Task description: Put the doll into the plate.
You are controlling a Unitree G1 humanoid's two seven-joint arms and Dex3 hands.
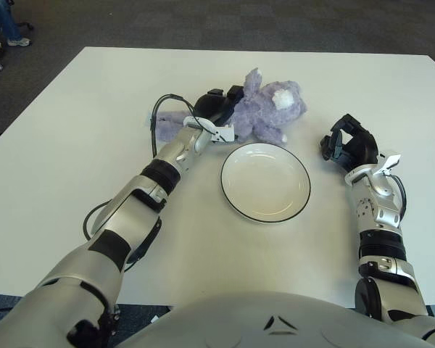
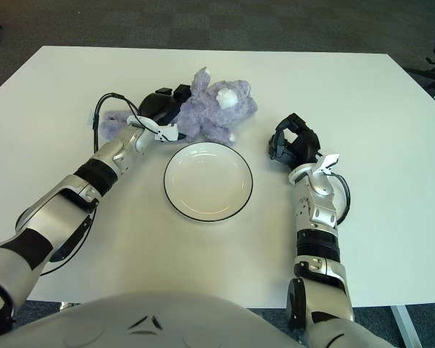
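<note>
Left eye view: the left hand (image 1: 216,109) reaches across the table (image 1: 72,130) to the doll (image 1: 264,109). Its dark fingers (image 1: 234,92) are closed on the doll's left side, with the purple plush bulging just past them to the right. The doll lies on the table, touching the fingers and just beyond the plate's (image 1: 265,181) far rim, not in it. The plate, white with a dark edge, sits just nearer than the fingers and a little right of them. The right hand (image 1: 348,145) shows to the right of the plate, fingers curled, pinching nothing.

Right eye view: the left hand (image 2: 163,107) again shows its fingers (image 2: 181,91) pressed into the doll (image 2: 217,109), whose head lies to their right. The plate (image 2: 208,181) is near below them. The right hand (image 2: 293,141), curled, stands apart from plate and doll.
</note>
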